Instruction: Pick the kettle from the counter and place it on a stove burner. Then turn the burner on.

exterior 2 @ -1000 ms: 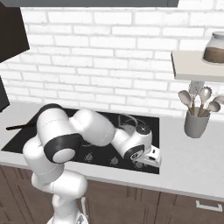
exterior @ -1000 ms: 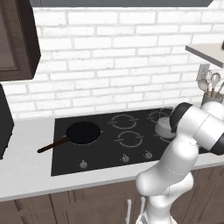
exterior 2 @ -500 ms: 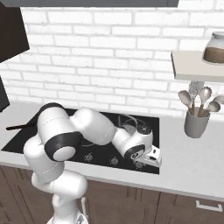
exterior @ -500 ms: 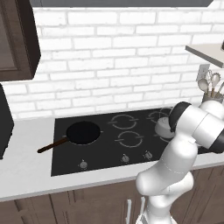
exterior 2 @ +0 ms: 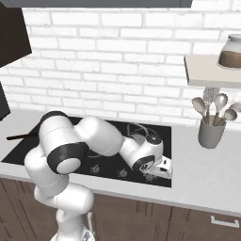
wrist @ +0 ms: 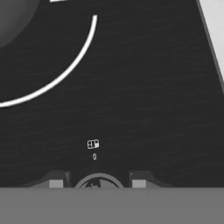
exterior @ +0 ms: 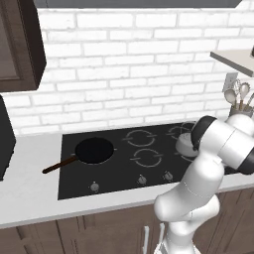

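Our gripper is low over the black cooktop, fingertips straddling a front knob; whether they pinch it, we cannot tell. The kettle already sits on a right-hand stove burner. Placement looks done; switching on remains, we reckon.

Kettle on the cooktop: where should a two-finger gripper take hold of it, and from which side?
Grip the thin wire handle at the top of its arch, coming straight down from above with the jaws closing across the wire. The kettle stands upright on the black cooktop, so the arch is topmost and free. The squat, rounded body looks too wide for a side pinch.
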